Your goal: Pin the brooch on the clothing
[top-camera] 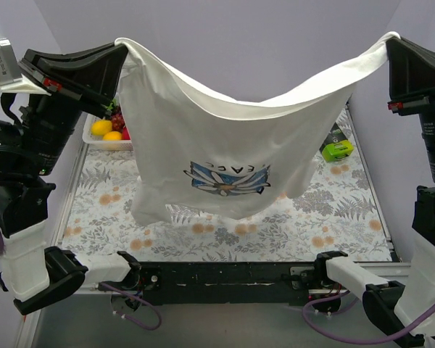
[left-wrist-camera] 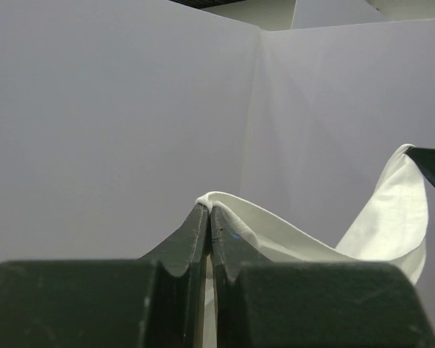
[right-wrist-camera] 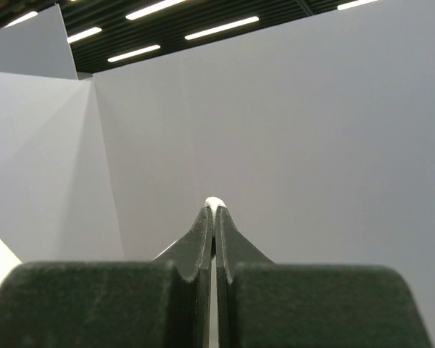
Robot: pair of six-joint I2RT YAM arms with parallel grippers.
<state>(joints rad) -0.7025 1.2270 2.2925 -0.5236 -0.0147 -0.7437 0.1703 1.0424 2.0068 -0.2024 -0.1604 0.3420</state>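
With your left hand (top-camera: pixel 120 48) and right hand (top-camera: pixel 390 42) each pinched shut on a corner of the T-shirt (top-camera: pixel 225 138), which sagged above the worktop (top-camera: pixel 333 225), you did best to lower both evenly and spread it flat; the brooch was not in view.

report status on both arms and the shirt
Both shut on the T-shirt: left end effector, right end effector. It hangs slung between them, logo showing. No brooch in view.
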